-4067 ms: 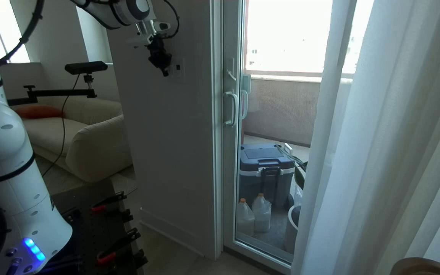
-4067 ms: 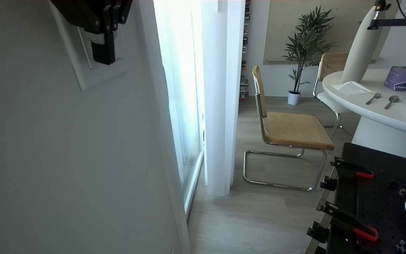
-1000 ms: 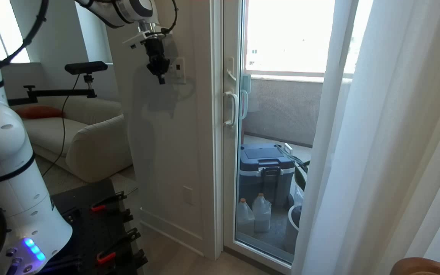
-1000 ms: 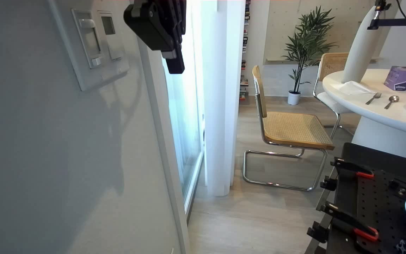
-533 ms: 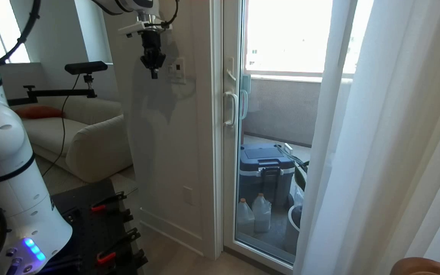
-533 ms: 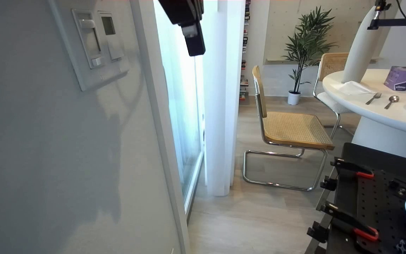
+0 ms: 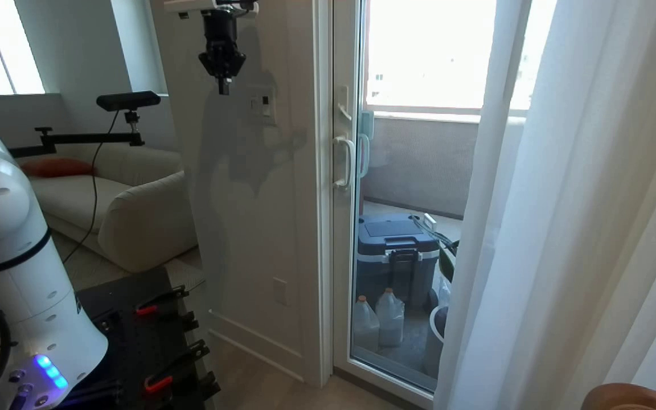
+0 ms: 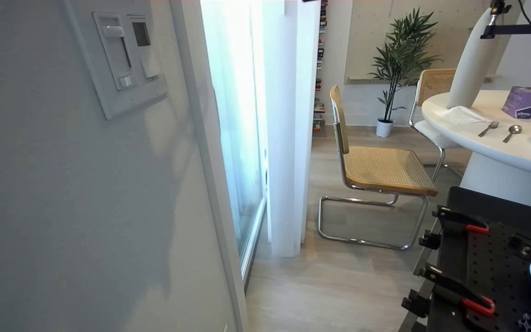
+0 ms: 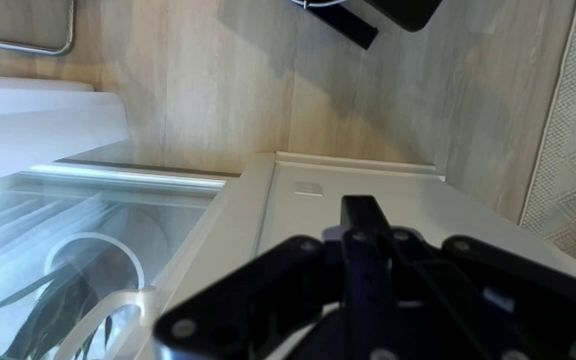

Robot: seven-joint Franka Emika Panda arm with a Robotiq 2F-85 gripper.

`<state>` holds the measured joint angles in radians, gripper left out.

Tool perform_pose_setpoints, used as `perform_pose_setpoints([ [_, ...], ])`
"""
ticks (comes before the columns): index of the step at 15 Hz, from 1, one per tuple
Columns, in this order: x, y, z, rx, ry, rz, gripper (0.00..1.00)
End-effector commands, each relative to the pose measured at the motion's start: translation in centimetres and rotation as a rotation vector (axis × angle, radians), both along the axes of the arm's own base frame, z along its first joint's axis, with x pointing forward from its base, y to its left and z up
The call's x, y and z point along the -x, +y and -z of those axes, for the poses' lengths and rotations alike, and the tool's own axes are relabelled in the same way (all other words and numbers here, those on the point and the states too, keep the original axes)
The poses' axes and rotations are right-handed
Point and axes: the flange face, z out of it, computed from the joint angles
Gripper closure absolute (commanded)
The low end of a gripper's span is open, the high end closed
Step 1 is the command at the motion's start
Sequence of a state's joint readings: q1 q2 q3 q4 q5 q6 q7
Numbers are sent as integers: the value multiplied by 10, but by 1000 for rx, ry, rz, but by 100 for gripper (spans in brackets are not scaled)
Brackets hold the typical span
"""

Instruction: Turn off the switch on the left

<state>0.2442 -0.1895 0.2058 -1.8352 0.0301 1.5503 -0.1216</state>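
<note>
The purple tissue box [image 8: 526,102] reads "Kleenex"

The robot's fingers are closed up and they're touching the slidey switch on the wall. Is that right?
Not quite: the fingers aren't touching the slider switch on the wall. An exterior view shows that switch with nothing against it. The fingers are indeed closed.
</note>
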Motion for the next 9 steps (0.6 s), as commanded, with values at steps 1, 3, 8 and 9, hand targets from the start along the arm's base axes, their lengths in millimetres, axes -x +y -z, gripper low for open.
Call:
perform_pose_setpoints([
  [1,33,-55,-17,-45,22,-53,66],
  [3,54,-87,-20,-59,39,-83,50],
  [8,108,-144,-14,-95,31,-121,13],
  [9,117,-151,-14,-102,22,-128,7],
])
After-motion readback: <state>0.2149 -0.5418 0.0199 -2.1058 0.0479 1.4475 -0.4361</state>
